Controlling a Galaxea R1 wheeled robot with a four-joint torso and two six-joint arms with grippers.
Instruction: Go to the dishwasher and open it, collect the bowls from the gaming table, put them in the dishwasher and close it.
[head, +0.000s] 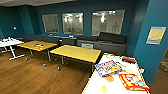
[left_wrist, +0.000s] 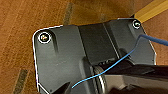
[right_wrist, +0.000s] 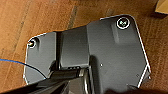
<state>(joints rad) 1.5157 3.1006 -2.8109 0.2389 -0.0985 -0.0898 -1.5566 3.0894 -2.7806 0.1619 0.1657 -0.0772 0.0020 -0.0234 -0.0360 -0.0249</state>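
Note:
The gaming table (head: 96, 86), white-topped with a yellow edge, fills the lower right of the head view, close in front of me. On it lie a small orange round thing (head: 109, 79) and a yellow-green one (head: 104, 88), which look like bowls but are too blurred to be sure. The dishwasher is out of view. Both wrist views look down past the robot's dark plate onto wooden floor (left_wrist: 20, 22). A yellow strip (left_wrist: 152, 8), like the table's edge, shows in the left wrist view.
Board game boxes (head: 108, 68) (head: 133, 82) lie on the gaming table. Two yellow-topped tables (head: 76, 53) (head: 37, 45) stand mid-room, and a white table (head: 10, 42) at far left. A dark sofa (head: 105, 41) lines the teal back wall. A teal pillar (head: 150, 50) stands at right.

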